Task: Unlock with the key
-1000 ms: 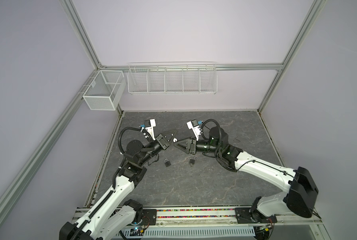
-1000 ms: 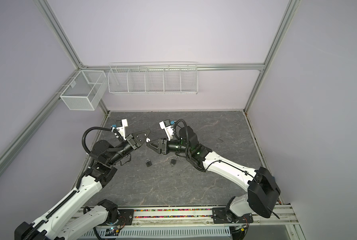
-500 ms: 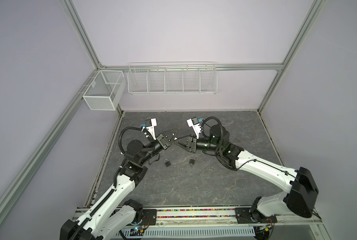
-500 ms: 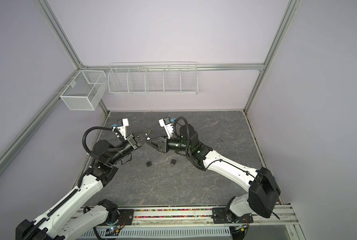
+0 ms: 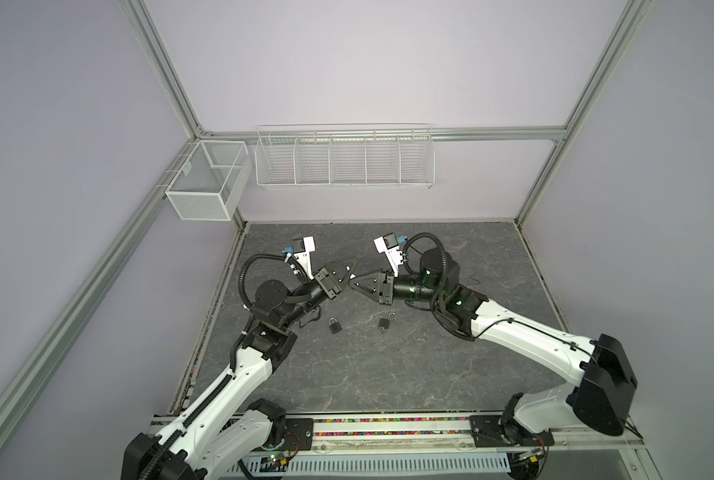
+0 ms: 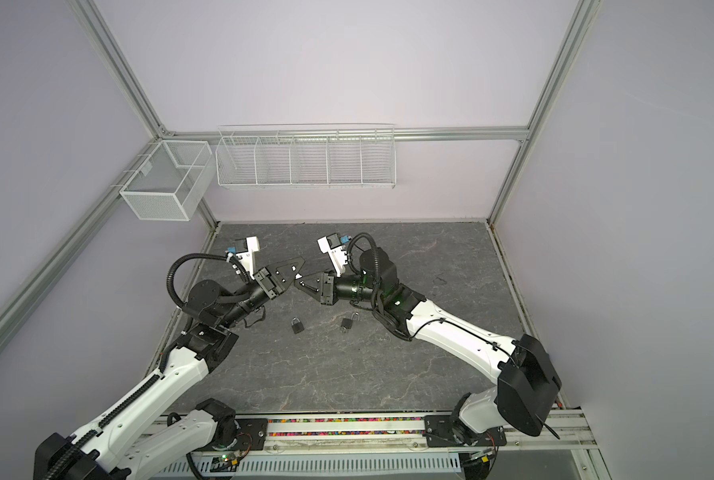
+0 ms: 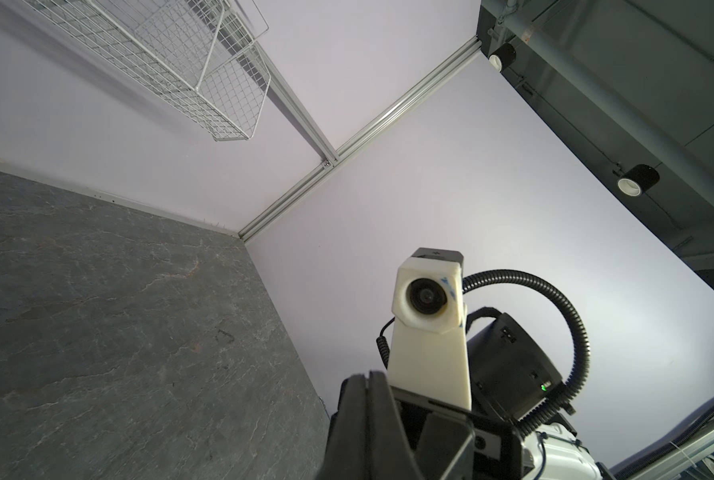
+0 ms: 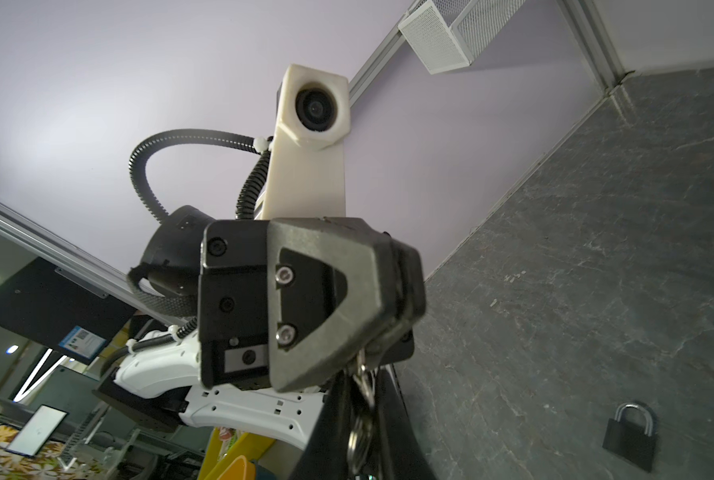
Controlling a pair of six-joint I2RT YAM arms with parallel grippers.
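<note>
Right now the keys [image 8: 361,419] hang between the fingers of the right pincer [image 5: 352,286], which are drawn in tight on them. Just beyond, tip to tip, the left pincer [image 8: 399,316] is clamped on the same bunch. That reads as a mid-air handover. Below both pincers, on the table [image 5: 388,374], lie a shut padlock [image 5: 335,325] and, nearer the right pincer, a second padlock [image 5: 385,324]. Next, the left must let go so the right can carry a key down to a keyhole.
</note>
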